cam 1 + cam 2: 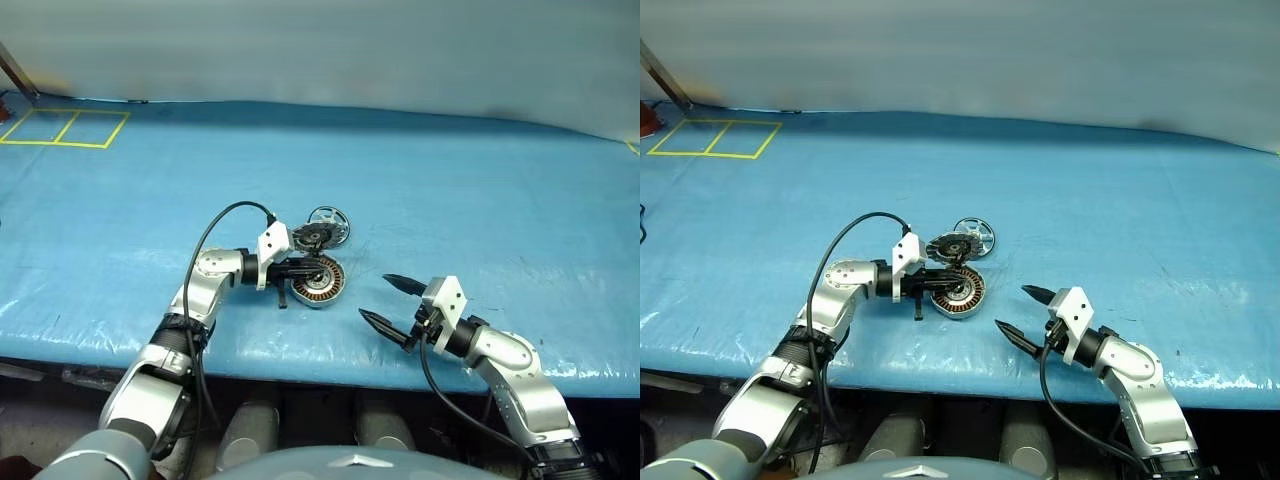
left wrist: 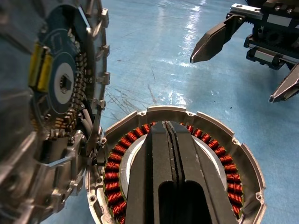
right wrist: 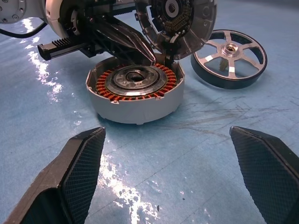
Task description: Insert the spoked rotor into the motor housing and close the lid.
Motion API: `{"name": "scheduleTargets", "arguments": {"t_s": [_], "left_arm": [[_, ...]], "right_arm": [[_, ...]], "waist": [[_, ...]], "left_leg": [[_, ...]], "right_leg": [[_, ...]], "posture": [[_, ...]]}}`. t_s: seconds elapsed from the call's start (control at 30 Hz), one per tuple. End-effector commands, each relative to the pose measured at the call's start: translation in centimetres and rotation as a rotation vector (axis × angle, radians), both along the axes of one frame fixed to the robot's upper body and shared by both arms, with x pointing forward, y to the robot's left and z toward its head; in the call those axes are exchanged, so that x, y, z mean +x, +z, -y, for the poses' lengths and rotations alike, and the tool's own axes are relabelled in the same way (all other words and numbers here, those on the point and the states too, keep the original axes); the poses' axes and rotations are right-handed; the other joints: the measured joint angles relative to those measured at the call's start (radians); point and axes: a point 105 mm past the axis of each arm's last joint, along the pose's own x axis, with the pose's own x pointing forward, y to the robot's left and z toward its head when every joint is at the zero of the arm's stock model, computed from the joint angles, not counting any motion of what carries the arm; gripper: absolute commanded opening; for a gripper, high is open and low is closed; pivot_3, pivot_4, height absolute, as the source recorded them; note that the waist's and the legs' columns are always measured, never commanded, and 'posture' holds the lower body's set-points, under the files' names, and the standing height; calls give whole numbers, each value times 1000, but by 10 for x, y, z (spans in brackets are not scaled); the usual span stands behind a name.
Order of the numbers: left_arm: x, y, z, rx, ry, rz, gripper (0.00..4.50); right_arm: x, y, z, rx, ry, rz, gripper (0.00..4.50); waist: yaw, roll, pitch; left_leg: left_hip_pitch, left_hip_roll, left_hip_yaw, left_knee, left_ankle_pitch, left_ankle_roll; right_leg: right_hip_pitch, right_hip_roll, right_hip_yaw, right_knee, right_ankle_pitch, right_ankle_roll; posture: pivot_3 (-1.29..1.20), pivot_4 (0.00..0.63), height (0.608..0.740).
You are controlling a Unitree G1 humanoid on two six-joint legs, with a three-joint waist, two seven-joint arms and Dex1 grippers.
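Across the blue plastic-covered table (image 1: 420, 190), the shallow round silver motor housing (image 3: 135, 95) with its ring of copper windings lay near the front edge, its hinged lid (image 3: 180, 21) tilted up from the rim, the inner face showing. Just beside the lid, on the far side, the small silver spoked rotor (image 3: 230, 57) rested on the table, apart from the housing. Over the housing's open top reached the left gripper (image 2: 169, 154), its two black fingers pressed together above the central hub, holding nothing. Near the housing and apart from it, the right gripper (image 1: 392, 302) pointed toward it, its fingers spread wide and empty.
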Motion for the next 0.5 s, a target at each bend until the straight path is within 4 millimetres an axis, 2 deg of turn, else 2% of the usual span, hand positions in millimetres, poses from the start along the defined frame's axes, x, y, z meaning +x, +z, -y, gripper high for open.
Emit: {"name": "scheduleTargets", "arguments": {"t_s": [0.03,0.27,0.5], "left_arm": [[2,5,2,6,-15,25,17],[-10,-10,7,99,-96,-4,17],[-6,-23,-2,200,-67,-1,17]], "right_arm": [[0,8,-1,1,8,43,4500],[1,8,-1,-1,1,45,4500],[1,8,0,-3,-9,48,4500]], "waist": [[0,0,0],[0,0,0],[0,0,0]], "left_leg": [[0,0,0,0,0,0],[0,0,0,0,0,0],[2,0,0,0,0,0]], "right_leg": [[0,0,0,0,0,0],[0,0,0,0,0,0],[3,0,0,0,0,0]], "posture": [[0,150,740],[0,150,740],[0,150,740]]}}
